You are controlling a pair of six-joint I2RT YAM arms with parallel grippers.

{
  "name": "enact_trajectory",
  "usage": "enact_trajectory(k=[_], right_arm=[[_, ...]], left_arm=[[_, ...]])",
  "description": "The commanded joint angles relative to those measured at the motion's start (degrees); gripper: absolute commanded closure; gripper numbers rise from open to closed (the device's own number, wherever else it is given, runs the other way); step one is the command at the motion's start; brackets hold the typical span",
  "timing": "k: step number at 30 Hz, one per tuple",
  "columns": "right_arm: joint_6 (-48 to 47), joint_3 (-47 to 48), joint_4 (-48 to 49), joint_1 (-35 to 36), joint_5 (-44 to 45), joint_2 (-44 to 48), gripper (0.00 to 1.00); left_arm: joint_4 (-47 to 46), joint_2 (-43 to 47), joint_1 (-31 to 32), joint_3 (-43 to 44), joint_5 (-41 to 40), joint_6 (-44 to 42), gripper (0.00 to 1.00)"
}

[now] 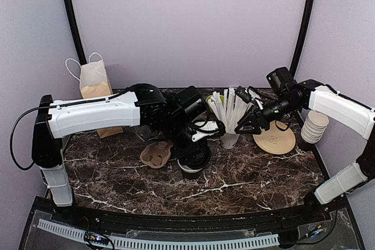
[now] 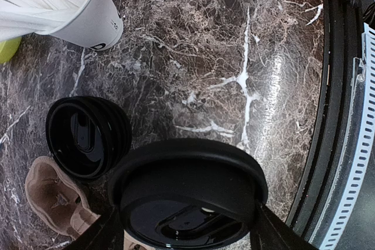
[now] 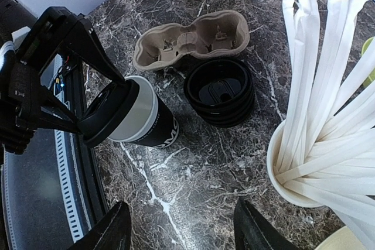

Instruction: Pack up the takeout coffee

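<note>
Left tool (image 2: 186,235) clamped on a black lid over the open takeout coffee (image 3: 146,122) (centre-left in right wrist view); black lid stack (image 3: 220,92) just beside it toward frame centre, cardboard carrier (image 3: 190,39) above; right tool (image 3: 181,232) open, empty, at frame bottom over the marble tabletop (image 3: 193,191).

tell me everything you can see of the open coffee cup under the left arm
The takeout coffee cup is paper-looking: a pale band under the lid, black below with small white lettering. Its glossy black plastic lid is not on yet. It appears to stand upright on the marble table, beside the lid stack and cardboard carrier, touching neither. The left gripper clamps the lid's rim from both sides.
</note>
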State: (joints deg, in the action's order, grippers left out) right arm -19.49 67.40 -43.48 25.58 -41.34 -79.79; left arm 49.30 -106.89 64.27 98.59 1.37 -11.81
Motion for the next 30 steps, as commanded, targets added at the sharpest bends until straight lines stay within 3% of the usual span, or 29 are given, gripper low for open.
enact_trajectory(k=[1, 11, 30], right_arm=[[-0.6, -1.3, 0.8, 0.5, -1.5, 0.4, 0.4], [-0.7, -2.4, 0.7, 0.5, -3.0, -1.3, 0.4], [-0.7, -2.4, 0.7, 1.2, -3.4, -2.0, 0.4]], left_arm=[[6.1, -1.5, -0.3, 4.9, -0.7, -0.3, 0.38], [13.7, -3.8, -0.3, 9.4, -4.6, 0.2, 0.37], [14.2, -6.8, -0.2, 13.1, -5.1, 0.1, 0.36]])
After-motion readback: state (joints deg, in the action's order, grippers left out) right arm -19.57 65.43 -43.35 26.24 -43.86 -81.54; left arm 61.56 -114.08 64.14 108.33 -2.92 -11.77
